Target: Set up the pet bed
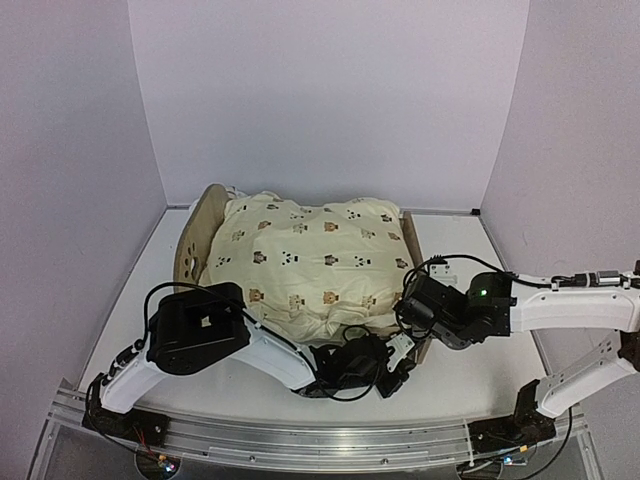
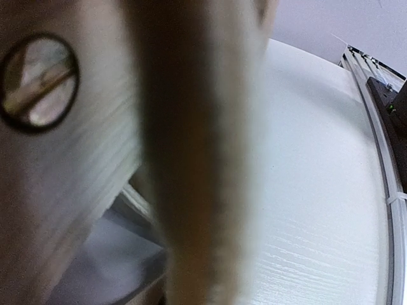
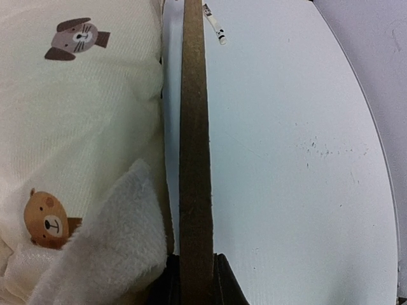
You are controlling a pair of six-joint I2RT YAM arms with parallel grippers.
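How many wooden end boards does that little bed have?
2. The left end board stands left of the animal-print quilt; the right end board stands along its right side. No others show.

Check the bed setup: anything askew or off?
The quilt sits rumpled and spills over the near side of the pet bed; by the right end board a corner is folded back, fleecy underside up. No damage visible.

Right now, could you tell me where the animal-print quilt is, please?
In the top external view, the quilt lies at the centre, draped over the pet bed between its two rounded end boards.
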